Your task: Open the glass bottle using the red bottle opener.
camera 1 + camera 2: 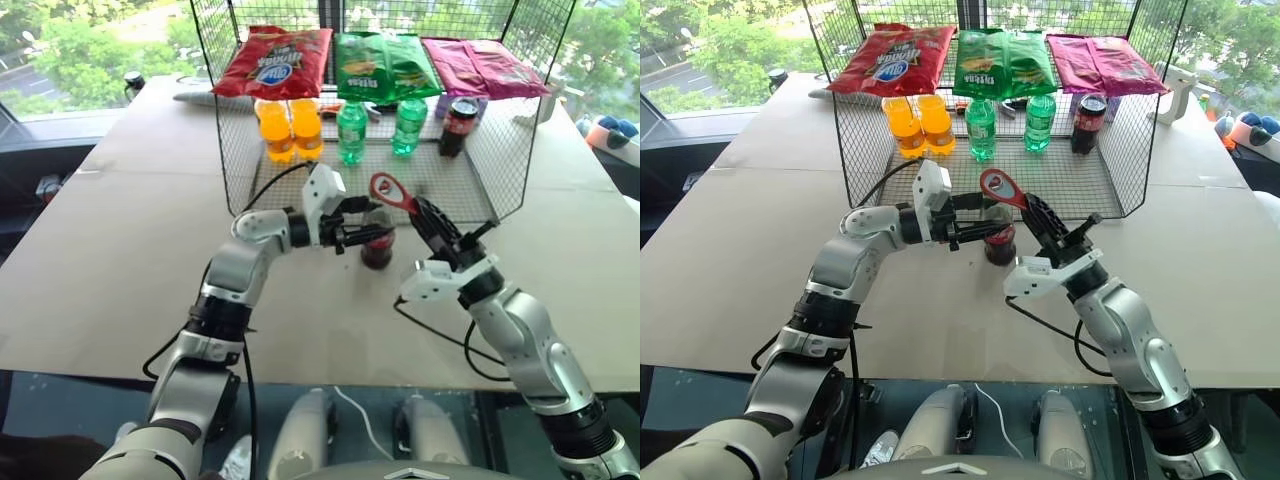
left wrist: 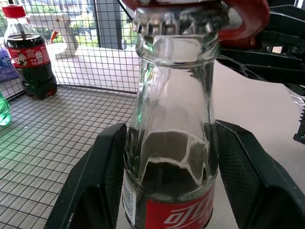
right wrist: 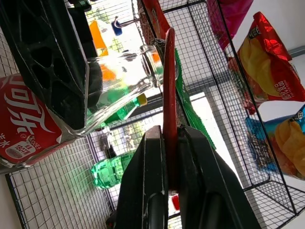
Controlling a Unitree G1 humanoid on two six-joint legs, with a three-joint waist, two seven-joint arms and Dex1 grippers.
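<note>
1. Nearest the camera, the right gripper (image 1: 418,208) is pinching its two black fingers fully together on the handle of the small flat red bottle opener (image 1: 392,191), ring head angled up and left.
2. Just beyond, the left gripper (image 1: 368,222) is reaching in from the left, its fingers (image 2: 97,176) partly spread and clamping both sides of the small contoured clear glass bottle (image 2: 171,138) of dark cola.
3. That bottle is standing on the grey tabletop (image 1: 130,240), just in front of the black wire basket (image 1: 480,170).
4. Its crimped metal cap (image 2: 178,19) is apparently sitting in the opener's ring.
5. Levering well probably means hooking the ring's lip under the crimp, prying upward steadily, while bracing the bottle upright.
</note>
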